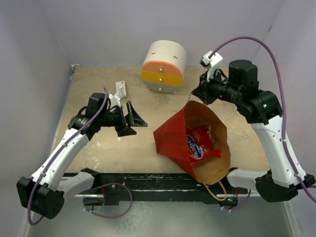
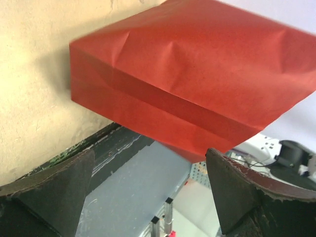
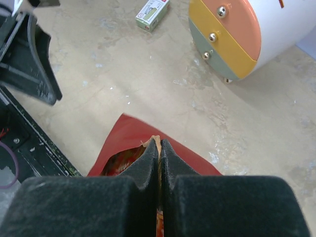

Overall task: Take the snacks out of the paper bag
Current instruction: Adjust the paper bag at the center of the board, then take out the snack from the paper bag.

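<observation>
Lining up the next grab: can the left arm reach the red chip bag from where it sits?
Probably not straight in. The open left gripper faces the closed red wall of the paper bag; the chip bag lies inside, reachable only over the rim whose handle the right gripper pinches.

The paper bag [image 1: 170, 137] holds a chip bag [image 1: 198, 143] (drawer unit [image 1: 164, 66] behind).

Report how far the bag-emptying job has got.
Done: nothing is out yet; the red chip bag lies inside the paper bag. In hand: the right end effector is shut on the bag's handle, its mouth open; the left end effector hangs open and empty beside it. Left: pulling out every snack.
</observation>
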`<control>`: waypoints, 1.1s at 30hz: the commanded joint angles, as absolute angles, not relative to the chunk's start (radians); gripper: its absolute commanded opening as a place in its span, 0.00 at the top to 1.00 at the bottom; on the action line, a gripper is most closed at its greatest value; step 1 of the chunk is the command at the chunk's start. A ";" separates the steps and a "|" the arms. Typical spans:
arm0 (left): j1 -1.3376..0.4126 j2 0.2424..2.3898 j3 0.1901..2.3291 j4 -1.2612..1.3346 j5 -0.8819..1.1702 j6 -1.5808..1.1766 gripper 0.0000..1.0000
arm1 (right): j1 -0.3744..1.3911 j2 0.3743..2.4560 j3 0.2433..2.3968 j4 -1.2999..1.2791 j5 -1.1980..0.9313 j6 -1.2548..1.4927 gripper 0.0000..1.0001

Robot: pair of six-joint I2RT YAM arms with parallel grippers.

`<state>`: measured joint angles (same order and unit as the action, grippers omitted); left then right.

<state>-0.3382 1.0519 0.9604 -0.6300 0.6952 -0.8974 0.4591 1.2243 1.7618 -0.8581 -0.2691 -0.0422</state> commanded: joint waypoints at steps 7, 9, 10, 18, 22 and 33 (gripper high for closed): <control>-0.384 1.011 1.001 -0.524 0.633 -0.899 0.02 | 0.455 1.231 1.837 -0.663 0.050 0.127 1.00; -0.384 1.029 1.035 -0.528 0.629 -0.883 0.02 | 0.456 1.217 1.834 -0.655 0.125 0.113 1.00; -0.384 1.037 1.053 -0.531 0.630 -0.874 0.02 | 0.456 1.212 1.832 -0.649 0.138 0.104 1.00; -0.387 1.089 1.167 -0.539 0.656 -0.798 0.03 | 0.456 1.192 1.746 -0.578 0.053 0.101 1.00; -0.418 1.089 1.181 -0.534 0.631 -0.796 0.08 | 0.456 1.184 1.699 -0.555 0.050 0.113 1.00; -0.836 1.252 1.153 -0.276 0.257 -0.906 0.37 | 0.456 1.189 1.713 -0.599 0.110 0.156 1.00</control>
